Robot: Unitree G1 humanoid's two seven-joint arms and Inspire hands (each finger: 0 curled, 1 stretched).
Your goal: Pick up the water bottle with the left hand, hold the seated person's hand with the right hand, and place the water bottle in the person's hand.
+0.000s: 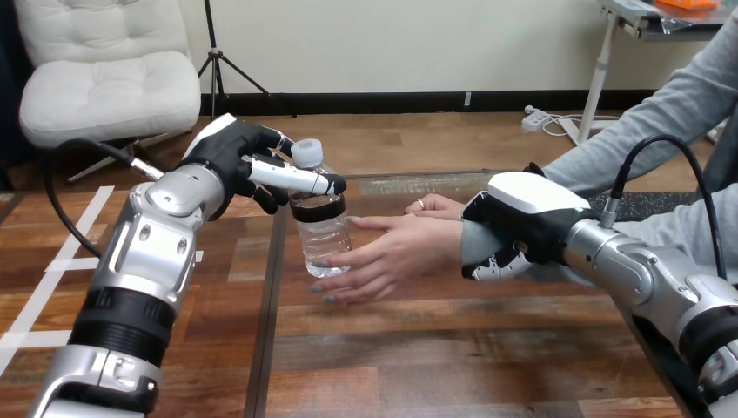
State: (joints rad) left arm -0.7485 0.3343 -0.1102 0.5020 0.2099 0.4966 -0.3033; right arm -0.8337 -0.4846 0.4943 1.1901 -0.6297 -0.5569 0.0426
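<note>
A clear water bottle [321, 222] with a white cap and a dark label stands upright just above the table's middle. My left hand [239, 161] is shut on its upper part, thumb across the front of the neck. The person's hand [392, 257] reaches in from the right, palm turned toward the bottle, with its fingertips touching the bottle's lower part. A second hand of the person [432, 205] lies just behind it. My right hand [513, 222] is shut on the person's wrist, with fingers curled under the grey sleeve.
The wooden table [418, 366] stretches out toward me below the bottle. The person's grey-sleeved forearm [644, 131] crosses the upper right.
</note>
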